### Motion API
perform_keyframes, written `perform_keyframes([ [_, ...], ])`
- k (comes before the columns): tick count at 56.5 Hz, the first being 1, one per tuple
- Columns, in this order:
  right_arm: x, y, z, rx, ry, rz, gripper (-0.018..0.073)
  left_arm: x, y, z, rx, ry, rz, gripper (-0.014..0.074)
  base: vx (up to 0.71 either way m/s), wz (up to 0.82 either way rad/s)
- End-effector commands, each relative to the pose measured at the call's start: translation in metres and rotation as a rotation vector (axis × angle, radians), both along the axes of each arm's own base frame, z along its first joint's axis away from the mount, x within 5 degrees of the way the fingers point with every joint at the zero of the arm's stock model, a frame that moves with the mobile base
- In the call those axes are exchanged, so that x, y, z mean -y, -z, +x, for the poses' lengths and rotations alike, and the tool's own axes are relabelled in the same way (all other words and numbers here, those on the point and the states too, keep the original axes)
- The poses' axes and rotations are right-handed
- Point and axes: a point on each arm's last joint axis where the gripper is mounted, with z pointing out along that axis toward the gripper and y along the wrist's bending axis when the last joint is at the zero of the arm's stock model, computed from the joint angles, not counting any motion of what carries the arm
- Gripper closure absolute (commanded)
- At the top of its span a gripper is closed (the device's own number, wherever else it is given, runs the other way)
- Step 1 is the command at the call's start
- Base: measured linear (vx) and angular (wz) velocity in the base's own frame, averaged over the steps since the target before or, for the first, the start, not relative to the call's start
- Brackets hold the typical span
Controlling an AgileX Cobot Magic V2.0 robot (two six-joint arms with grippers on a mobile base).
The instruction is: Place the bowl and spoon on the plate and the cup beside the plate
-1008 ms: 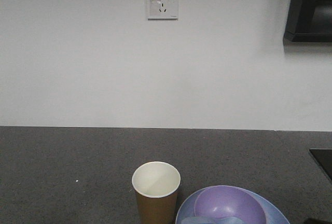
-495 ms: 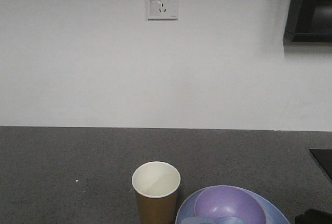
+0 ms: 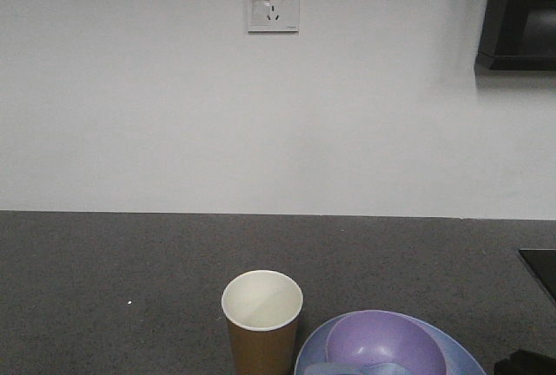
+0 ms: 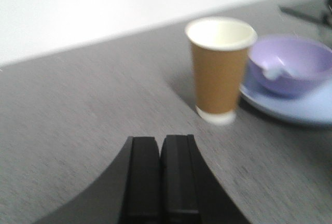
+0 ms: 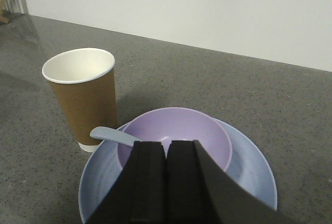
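Observation:
The kraft-brown cup (image 3: 261, 323) stands upright on the dark counter, just left of the periwinkle plate (image 3: 463, 356). The lavender bowl (image 5: 176, 128) sits on the plate (image 5: 249, 167). The pale blue spoon (image 5: 111, 135) leans on the bowl's left rim, its handle pointing at the cup (image 5: 83, 97). My right gripper (image 5: 166, 143) is shut and empty, held in the air to the right of the plate. My left gripper (image 4: 160, 140) is shut and empty above the bare counter, short of the cup (image 4: 220, 68), with the bowl (image 4: 290, 68) and plate (image 4: 301, 107) beyond it.
A white wall with a socket (image 3: 273, 3) rises behind the grey counter (image 3: 130, 262). A dark cabinet (image 3: 519, 15) hangs at the upper right. A black slab (image 3: 540, 266) lies at the counter's right edge.
A black part at the bottom right corner of the front view has risen slightly into the picture. Cup, bowl, plate and spoon have not moved.

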Motion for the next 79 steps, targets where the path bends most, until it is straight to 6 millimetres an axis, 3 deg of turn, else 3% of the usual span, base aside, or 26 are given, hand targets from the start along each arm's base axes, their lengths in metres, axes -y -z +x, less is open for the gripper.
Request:
perform_keyframes([
  [1, 0.002, -0.012, 0.002, 0.043, 0.030, 0.030, 0.0566, -0.008, -0.001, -0.004, 0.222, -0.067, -0.105, 0.0600, 0.00, 0.00],
  [9, 0.002, -0.012, 0.002, 0.043, 0.030, 0.030, 0.0566, -0.025, 0.043, -0.015, 0.310, -0.225, -0.117, 0.0600, 0.00, 0.00],
  [15, 0.002, -0.012, 0.002, 0.043, 0.030, 0.030, 0.0566, -0.033, 0.059, -0.025, 0.358, -0.316, -0.132, 0.0600, 0.00, 0.00],
  [20, 0.002, -0.012, 0.002, 0.043, 0.030, 0.030, 0.0566, -0.037, 0.060, -0.032, 0.378, -0.366, -0.124, 0.0600, 0.00, 0.00],
  [79, 0.003, -0.012, 0.002, 0.050, 0.039, 0.026, 0.0565, -0.037, 0.061, -0.030, 0.359, -0.380, -0.118, 0.0600, 0.00, 0.00],
])
